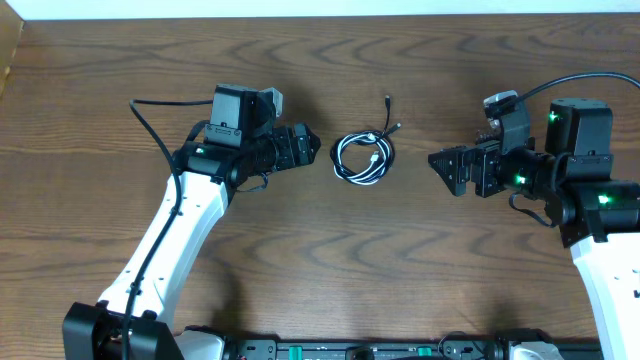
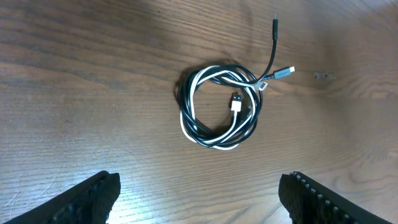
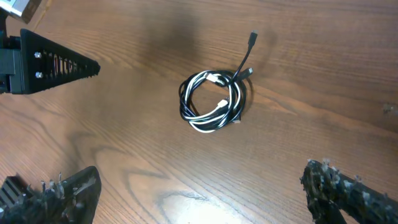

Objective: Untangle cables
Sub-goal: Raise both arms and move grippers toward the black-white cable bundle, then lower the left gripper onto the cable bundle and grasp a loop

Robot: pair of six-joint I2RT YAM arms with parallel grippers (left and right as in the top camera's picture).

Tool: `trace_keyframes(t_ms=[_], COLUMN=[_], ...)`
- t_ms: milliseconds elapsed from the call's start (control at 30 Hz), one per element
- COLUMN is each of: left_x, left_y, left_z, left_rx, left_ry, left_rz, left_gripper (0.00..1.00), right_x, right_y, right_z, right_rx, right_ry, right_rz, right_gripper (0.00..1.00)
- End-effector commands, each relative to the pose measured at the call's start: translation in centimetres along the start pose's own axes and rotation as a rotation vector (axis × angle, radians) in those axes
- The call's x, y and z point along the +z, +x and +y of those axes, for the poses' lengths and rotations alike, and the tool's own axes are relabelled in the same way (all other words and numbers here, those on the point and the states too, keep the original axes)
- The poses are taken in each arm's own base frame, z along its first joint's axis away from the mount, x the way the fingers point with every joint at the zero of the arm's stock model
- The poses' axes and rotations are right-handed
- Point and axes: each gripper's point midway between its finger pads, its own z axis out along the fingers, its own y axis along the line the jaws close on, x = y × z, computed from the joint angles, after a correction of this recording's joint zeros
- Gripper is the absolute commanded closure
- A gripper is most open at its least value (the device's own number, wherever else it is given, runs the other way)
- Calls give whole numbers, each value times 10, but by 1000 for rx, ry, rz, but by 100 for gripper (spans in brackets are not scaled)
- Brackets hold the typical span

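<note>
The black cable and the white cable lie coiled together in one small ring (image 1: 363, 158) on the wooden table between the arms. The ring also shows in the left wrist view (image 2: 219, 106) and the right wrist view (image 3: 213, 101). A black plug end (image 1: 388, 100) sticks out behind the ring, and a white plug end (image 2: 236, 102) lies inside it. My left gripper (image 1: 314, 148) is open and empty just left of the ring. My right gripper (image 1: 436, 160) is open and empty to the ring's right, farther away. Neither touches the cables.
The wooden table (image 1: 420, 250) ends at a white far edge (image 1: 320, 8). The left gripper's fingertip (image 3: 62, 62) shows in the right wrist view at upper left. Thick black leads run along both arms.
</note>
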Motion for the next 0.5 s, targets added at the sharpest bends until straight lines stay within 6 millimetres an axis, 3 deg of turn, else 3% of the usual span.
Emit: trace_keyframes(t_ms=[0,200,267,467], left_x=[-2,10,18,60], left_y=[-6,-9,-7,5], left_z=[-3,13,13,9], left_rx=[-4,-120,-128,-177], left_ry=[2,-112,-146,-218], left_rz=[-19,-53,-57,-62], left_gripper=[13,16,22,24], right_x=[-3,-3,-3,-3], right_y=[-5,-6,-6,-6], right_z=[8,8,8,8], right_rx=[-2,-3,-4,-4], right_ry=[-26,-25,-25,-25], right_rz=[-10,-12,-13,-14], right_gripper=[1,1,1,1])
